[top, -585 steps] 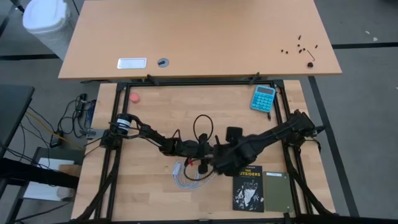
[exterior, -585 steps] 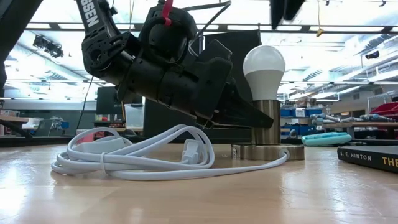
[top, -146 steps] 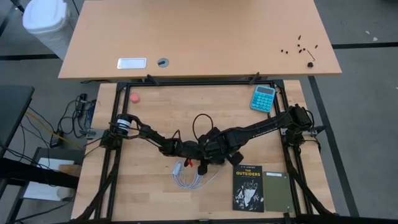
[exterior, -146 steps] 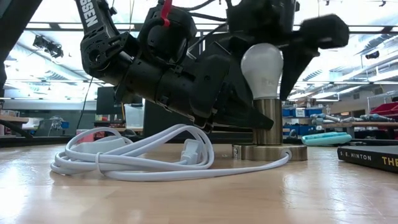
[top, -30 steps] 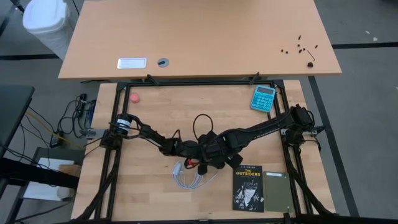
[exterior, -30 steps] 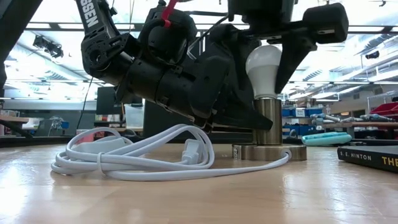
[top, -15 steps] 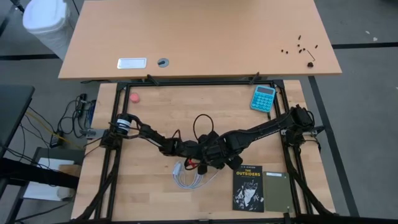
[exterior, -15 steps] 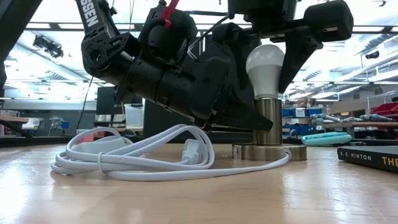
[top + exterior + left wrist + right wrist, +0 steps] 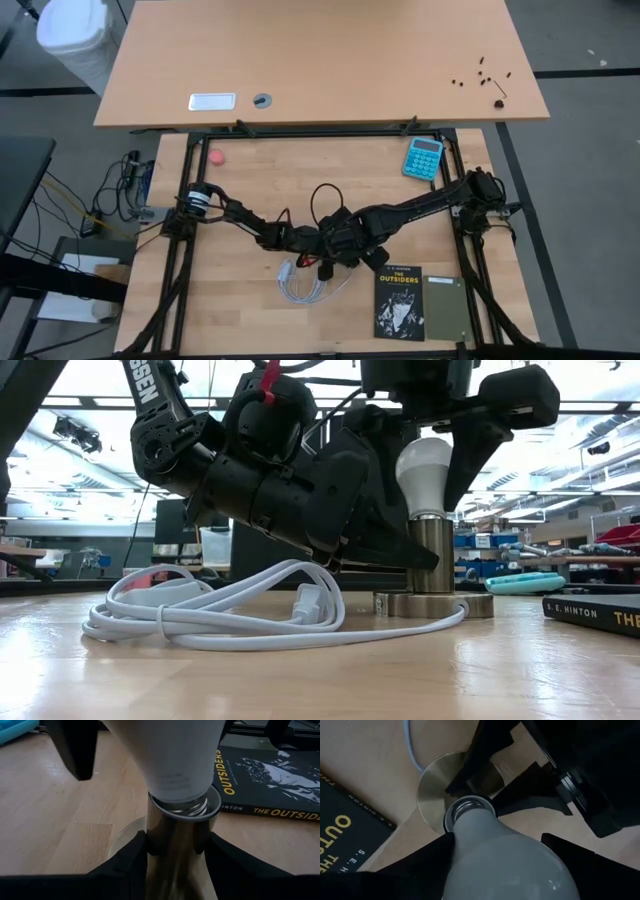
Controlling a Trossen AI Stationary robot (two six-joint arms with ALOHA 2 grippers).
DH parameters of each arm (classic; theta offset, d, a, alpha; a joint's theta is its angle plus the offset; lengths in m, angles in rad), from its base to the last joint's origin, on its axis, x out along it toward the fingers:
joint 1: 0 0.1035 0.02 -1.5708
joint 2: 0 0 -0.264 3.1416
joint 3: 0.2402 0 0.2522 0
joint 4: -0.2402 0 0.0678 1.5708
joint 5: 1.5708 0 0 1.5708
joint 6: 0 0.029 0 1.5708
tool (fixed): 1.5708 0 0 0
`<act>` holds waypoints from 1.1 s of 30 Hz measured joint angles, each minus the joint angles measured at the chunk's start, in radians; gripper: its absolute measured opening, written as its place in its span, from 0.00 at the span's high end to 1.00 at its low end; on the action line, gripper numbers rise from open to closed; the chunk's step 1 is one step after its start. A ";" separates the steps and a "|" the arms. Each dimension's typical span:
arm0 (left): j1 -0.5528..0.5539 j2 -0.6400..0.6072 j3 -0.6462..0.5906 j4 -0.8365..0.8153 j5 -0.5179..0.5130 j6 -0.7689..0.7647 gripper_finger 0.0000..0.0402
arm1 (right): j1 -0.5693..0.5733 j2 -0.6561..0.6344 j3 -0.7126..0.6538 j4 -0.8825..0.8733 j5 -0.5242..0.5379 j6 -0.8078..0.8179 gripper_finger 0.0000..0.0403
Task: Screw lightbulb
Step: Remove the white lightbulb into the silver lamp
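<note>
The white lightbulb (image 9: 424,465) stands with its threaded metal base (image 9: 189,809) in the top of the brass socket (image 9: 432,555). Some of the thread shows above the socket's rim. The socket's round foot (image 9: 432,795) rests on the table. My left gripper (image 9: 175,847) reaches in low from the table's left and is shut on the socket's stem. My right gripper (image 9: 497,865) hangs over the lightbulb (image 9: 505,855) and points down. It is open, with one finger close on either side of the glass. My left gripper pinches the socket's upright stem (image 9: 176,837) between its two fingers (image 9: 127,862), just under the rim. The fingers come nearly level from the table's left and lie across the stem. The socket stands upright with its foot on the table. My right gripper: I cannot tell whether its fingers (image 9: 420,865) touch the glass.
A coiled white cable (image 9: 220,610) lies on the table just left of the socket. A dark book (image 9: 400,300) and a green notebook (image 9: 445,305) lie near the front right. A blue calculator (image 9: 423,157) sits at the far right.
My right gripper has come down around the lightbulb's glass, and its wrist has rolled a little above the lightbulb. The lightbulb stays in the socket.
</note>
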State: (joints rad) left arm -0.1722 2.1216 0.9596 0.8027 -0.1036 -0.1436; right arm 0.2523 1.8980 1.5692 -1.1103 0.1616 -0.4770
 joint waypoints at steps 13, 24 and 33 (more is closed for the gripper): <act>0.000 0.000 0.000 -0.001 0.000 0.000 0.56 | -0.007 0.000 0.000 0.022 -0.039 0.001 0.24; 0.000 0.000 0.000 -0.004 -0.001 0.000 0.56 | -0.020 -0.002 -0.053 0.062 -0.051 0.002 0.24; 0.000 0.000 0.000 -0.002 -0.001 0.000 0.56 | -0.018 0.002 -0.038 0.041 -0.030 0.003 0.32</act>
State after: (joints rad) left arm -0.1722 2.1216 0.9592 0.8005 -0.1043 -0.1432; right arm 0.2340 1.8996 1.5314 -1.0690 0.1319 -0.4744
